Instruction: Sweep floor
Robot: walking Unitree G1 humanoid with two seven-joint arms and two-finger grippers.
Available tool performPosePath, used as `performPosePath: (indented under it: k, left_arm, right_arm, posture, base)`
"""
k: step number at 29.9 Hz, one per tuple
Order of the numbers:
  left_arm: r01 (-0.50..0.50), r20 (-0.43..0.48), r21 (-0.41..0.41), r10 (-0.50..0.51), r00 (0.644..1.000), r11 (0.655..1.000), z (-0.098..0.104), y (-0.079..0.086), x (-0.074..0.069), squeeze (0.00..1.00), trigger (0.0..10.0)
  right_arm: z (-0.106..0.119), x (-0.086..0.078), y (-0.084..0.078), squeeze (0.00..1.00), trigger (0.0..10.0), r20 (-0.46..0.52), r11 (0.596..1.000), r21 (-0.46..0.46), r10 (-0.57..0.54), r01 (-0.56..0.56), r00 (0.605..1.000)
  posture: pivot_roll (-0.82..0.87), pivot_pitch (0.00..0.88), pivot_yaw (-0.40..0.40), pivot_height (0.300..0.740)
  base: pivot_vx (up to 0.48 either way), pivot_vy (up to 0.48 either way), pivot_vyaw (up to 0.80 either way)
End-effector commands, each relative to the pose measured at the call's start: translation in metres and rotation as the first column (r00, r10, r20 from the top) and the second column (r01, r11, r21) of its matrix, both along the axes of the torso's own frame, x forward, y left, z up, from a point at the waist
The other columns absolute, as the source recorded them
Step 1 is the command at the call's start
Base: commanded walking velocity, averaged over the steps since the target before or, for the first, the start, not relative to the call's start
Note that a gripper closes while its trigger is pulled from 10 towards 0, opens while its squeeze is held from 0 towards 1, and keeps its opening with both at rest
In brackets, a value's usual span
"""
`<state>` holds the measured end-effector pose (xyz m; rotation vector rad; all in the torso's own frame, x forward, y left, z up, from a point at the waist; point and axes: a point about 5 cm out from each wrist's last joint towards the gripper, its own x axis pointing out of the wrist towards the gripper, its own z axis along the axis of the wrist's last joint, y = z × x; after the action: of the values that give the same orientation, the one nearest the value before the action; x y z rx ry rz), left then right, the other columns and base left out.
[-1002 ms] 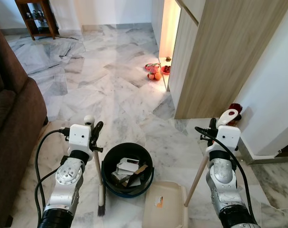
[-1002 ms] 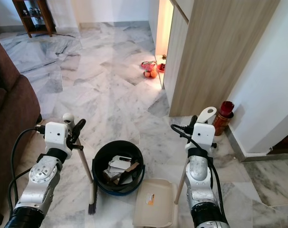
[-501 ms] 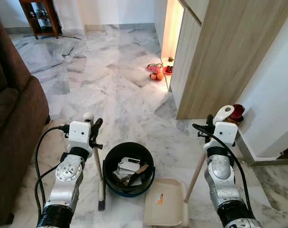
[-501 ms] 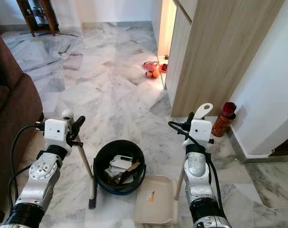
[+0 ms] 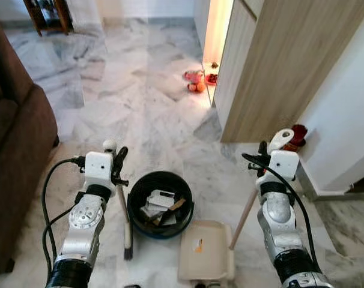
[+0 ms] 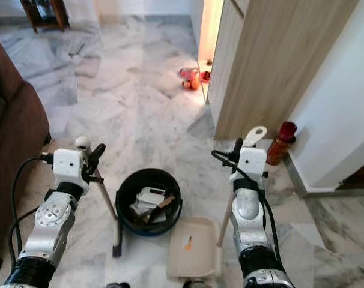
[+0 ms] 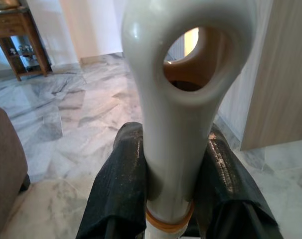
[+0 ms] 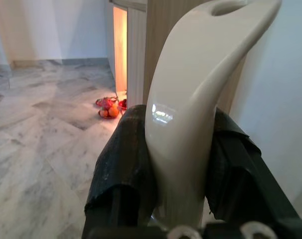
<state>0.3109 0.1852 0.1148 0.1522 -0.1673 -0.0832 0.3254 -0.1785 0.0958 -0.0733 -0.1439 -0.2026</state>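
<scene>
Two tools were in hand on the marble floor. The left gripper was clamped around the broom near its white handle top, its bristles on the floor at seven o'clock from the black bin. The right gripper was closed on the dustpan handle, with the dustpan lying flat at five o'clock from the bin. Judging by the paper scraps in the bin, most of the litter seemed collected. To sweep well, the bristles should stay down with short strokes toward the pan's lip, the pan pressed flat.
</scene>
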Motion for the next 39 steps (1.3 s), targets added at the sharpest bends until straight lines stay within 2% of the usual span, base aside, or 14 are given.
performPosePath:
  k: [1,31,39]
  left_arm:
    - [-0.004,0.039,0.007,0.004,0.999,1.0,0.006,0.001,-0.001,0.0,10.0]
    - [0.007,0.039,0.012,-0.008,0.999,1.0,0.006,-0.003,-0.003,0.0,10.0]
    - [0.001,0.03,0.021,-0.002,1.0,1.0,0.005,-0.003,-0.003,0.0,10.0]
  right_arm:
    - [0.001,-0.001,-0.001,0.0,10.0,0.016,1.0,0.005,0.0,0.0,1.0]
    - [-0.006,-0.002,0.006,0.0,10.0,-0.011,0.999,0.025,0.023,-0.022,1.0]
    - [-0.009,-0.003,0.006,0.0,10.0,-0.024,0.999,0.028,0.024,-0.023,0.999]
  posture:
    - [-0.07,0.115,-0.03,0.74]
    - [-0.06,0.104,-0.032,0.74]
    - [-0.06,0.096,-0.034,0.74]
  base:
    - [-0.259,0.0,0.0]
    - [-0.256,0.0,0.0]
    - [0.0,0.0,0.0]
